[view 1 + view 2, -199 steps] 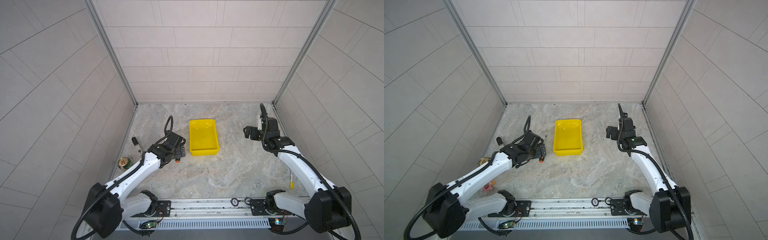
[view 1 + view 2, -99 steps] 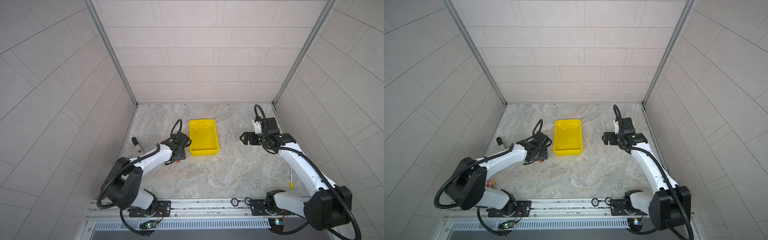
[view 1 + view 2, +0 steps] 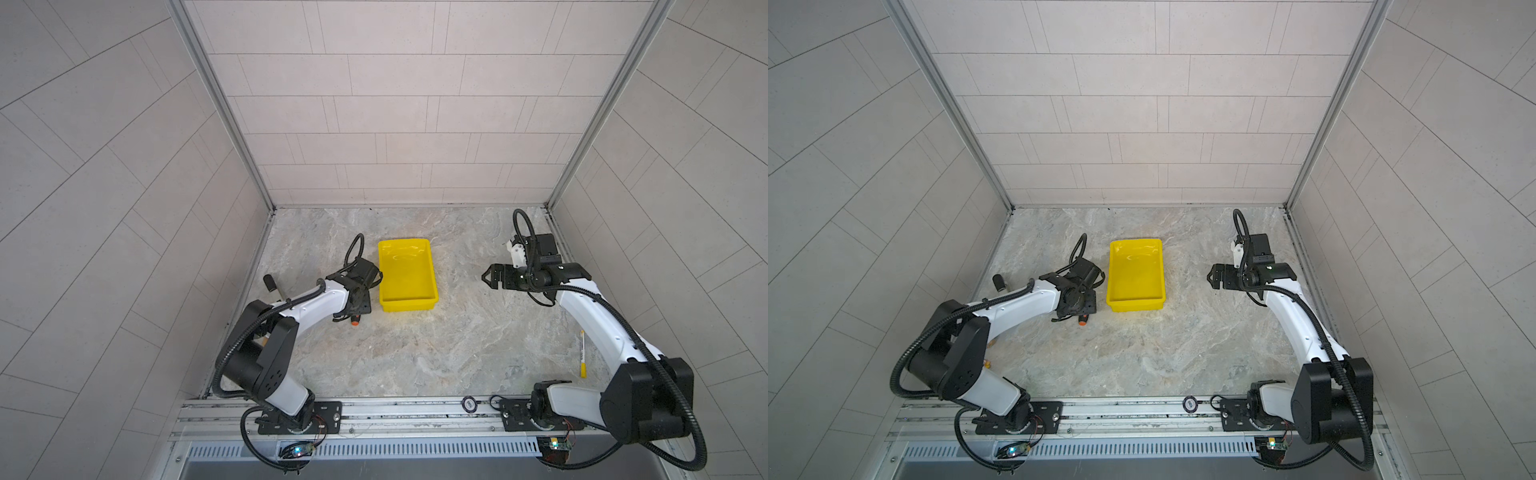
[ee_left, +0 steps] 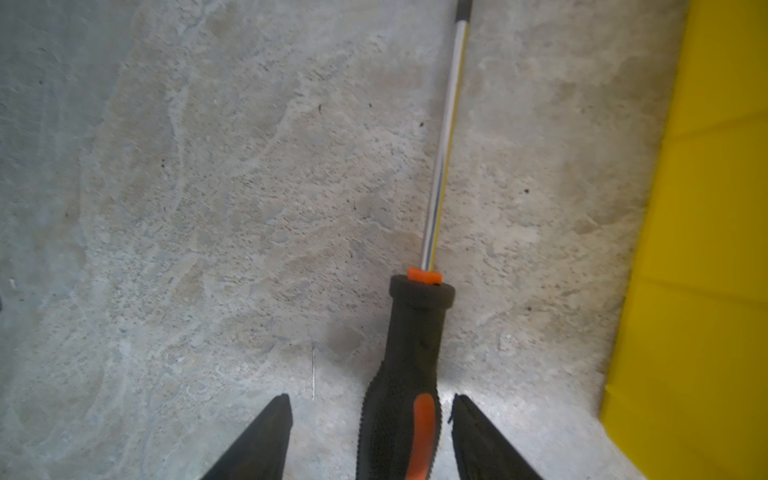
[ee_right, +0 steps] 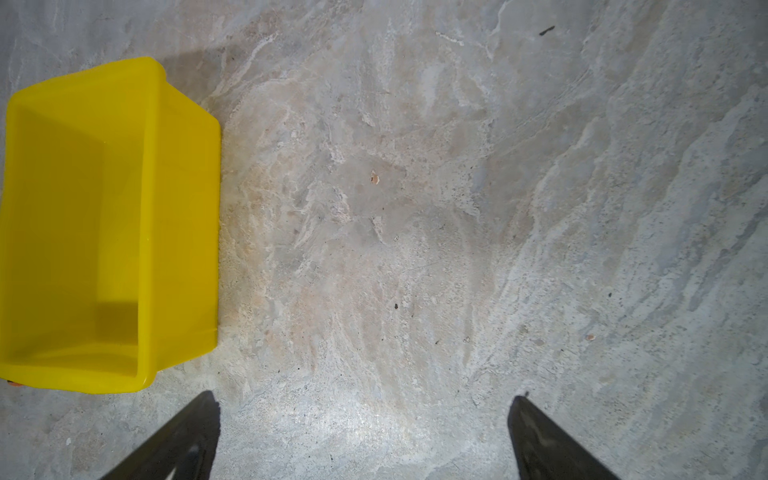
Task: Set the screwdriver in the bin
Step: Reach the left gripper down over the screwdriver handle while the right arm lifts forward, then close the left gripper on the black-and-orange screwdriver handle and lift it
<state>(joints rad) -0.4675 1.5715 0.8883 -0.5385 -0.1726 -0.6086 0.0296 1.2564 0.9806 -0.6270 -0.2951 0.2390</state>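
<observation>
Closest to the front rail, the white-and-yellow marker pen (image 3: 582, 353) lies by the right arm, well apart from the work and no part of it. Farther in, the left gripper (image 4: 370, 398) is low over the stone-patterned table (image 4: 187, 208). Its jaws are released and straddle the thick black handle of the screwdriver (image 4: 415, 332), with a gap showing on each side, so nothing is grasped yet. The handle looks the sensible place to take hold, being broad and ribbed where the shaft is thin and slick. The screwdriver lies flat on the table just beside the bin (image 4: 706, 249) and outside it. Its shaft runs away alongside the bin's long wall, so a lift and a short sideways carry should serve. The bin holds nothing. On its other side, a little farther back than the left one, the right gripper (image 5: 365, 397) hangs over bare table, jaws wide and empty, apparently kept clear.
</observation>
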